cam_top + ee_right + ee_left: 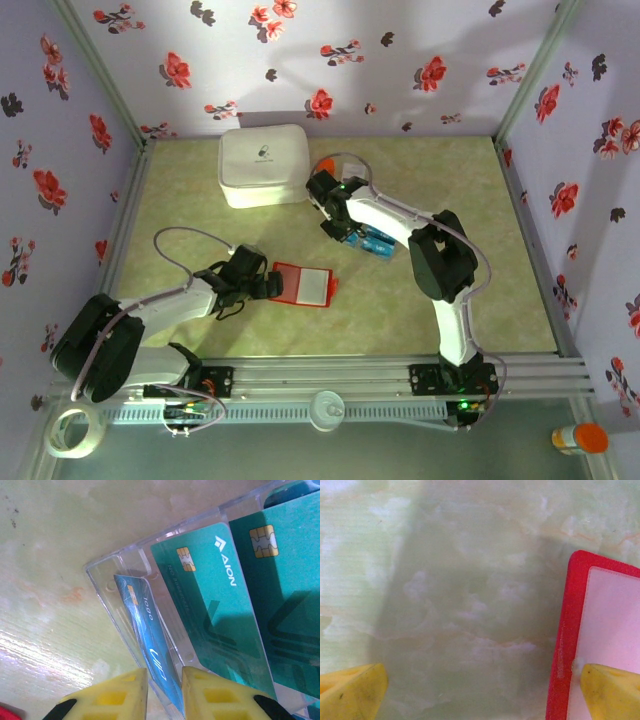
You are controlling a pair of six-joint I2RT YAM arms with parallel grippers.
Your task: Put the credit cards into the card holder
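Observation:
The card holder (305, 285), a bright-red wallet, lies open on the table with its pale clear pockets up. My left gripper (272, 285) is open at its left edge. In the left wrist view one yellow finger (612, 690) rests on the pocket of the card holder (562, 645), the other on bare table. The credit cards (375, 244) sit in a clear tray (100, 572). Teal cards (210, 600) lean in it. A blue card (147, 630) stands tilted in the end slot, and my right gripper (165, 690) is partly open around it.
A large white zip case (263, 165) stands at the back, with an orange cylinder (325, 165) just right of it, behind my right arm. A tape roll (75, 430) lies by the left base. Flowered walls enclose the table on three sides.

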